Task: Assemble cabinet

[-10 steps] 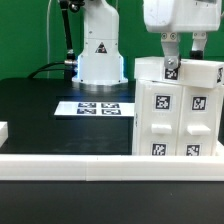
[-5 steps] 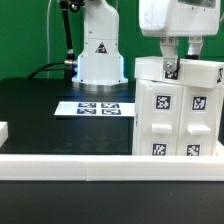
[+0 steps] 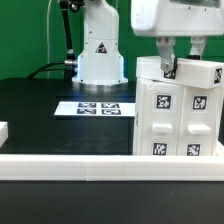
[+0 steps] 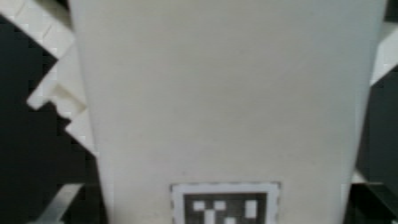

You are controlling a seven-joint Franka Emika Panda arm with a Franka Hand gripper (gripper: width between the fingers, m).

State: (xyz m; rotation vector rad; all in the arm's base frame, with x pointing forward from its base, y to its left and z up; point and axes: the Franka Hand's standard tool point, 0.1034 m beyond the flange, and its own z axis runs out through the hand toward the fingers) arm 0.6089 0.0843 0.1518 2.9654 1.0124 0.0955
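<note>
The white cabinet body (image 3: 178, 118) stands at the exterior view's right and carries several black-and-white tags on its front. A white cabinet panel (image 3: 186, 70) lies across its top, with a small tag (image 3: 166, 67) on its near edge. My gripper (image 3: 180, 60) comes down from above, one finger (image 3: 163, 48) and the other finger (image 3: 198, 45) astride the panel, and seems shut on it. In the wrist view the panel (image 4: 222, 90) fills almost the whole picture, with a tag (image 4: 226, 205) at one end. My fingertips show there at the bottom corners.
The marker board (image 3: 98, 108) lies flat on the black table in front of the robot base (image 3: 100, 55). A white wall (image 3: 70, 165) runs along the table's front edge. A small white part (image 3: 3, 131) sits at the exterior view's left edge.
My gripper has closed on the panel, and the small tag on the panel's edge has stayed in place. The cabinet body has stayed put.
</note>
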